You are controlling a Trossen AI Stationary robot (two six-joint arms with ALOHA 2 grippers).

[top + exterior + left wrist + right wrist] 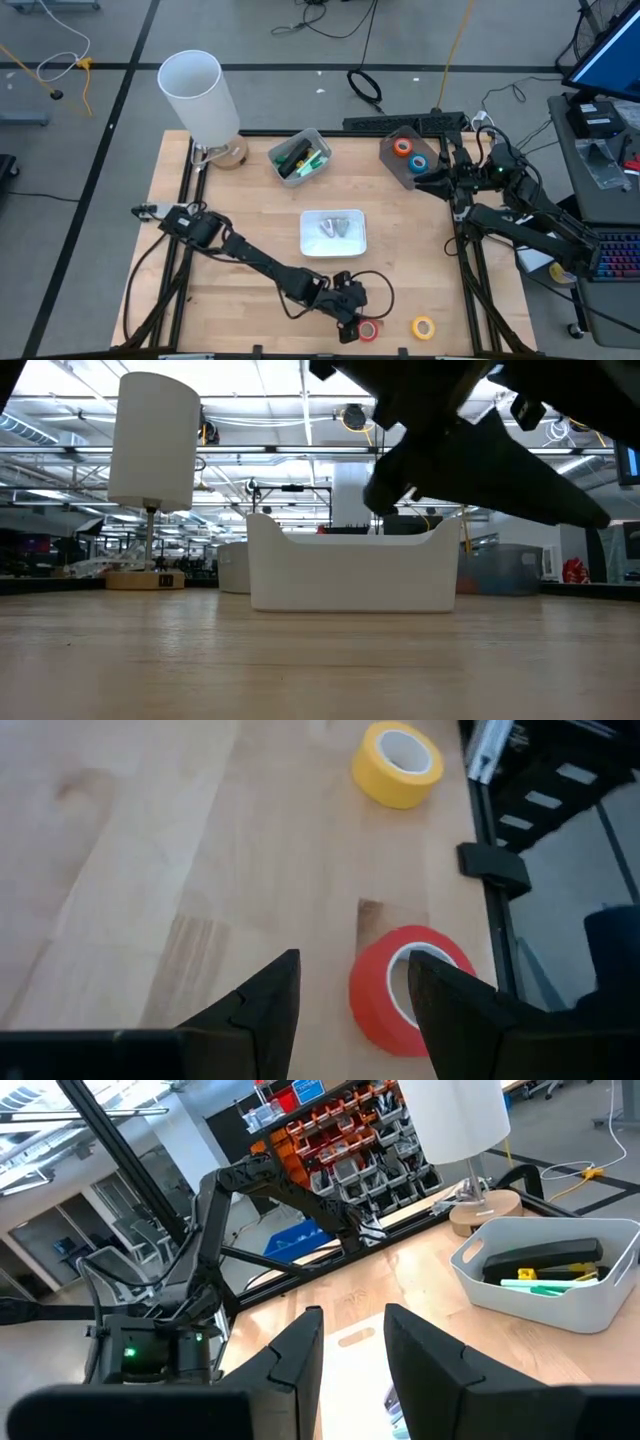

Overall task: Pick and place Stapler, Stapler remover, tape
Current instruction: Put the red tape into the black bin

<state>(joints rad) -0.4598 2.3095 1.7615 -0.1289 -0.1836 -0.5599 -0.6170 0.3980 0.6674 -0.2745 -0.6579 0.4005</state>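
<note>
We see the left pincer low over the near edge of the pale wooden table, its two dark fingers apart and above the red ring-shaped tape roll: neither finger sits in the roll's pale centre hole, and they are not yet around its wall. That red roll lies flat, its hole facing upward, so its axis stands vertical. The yellow ring-shaped tape roll lies flat in the same way just beside it along the near edge, apart from it. The orange tape roll and the blue tape roll lie side by side in the grey bin at the far right of the table. The right pincer hangs beside that bin, its fingers parted with nothing between them. A black stapler lies lengthwise in the white bin near the white-shaded lamp.
</note>
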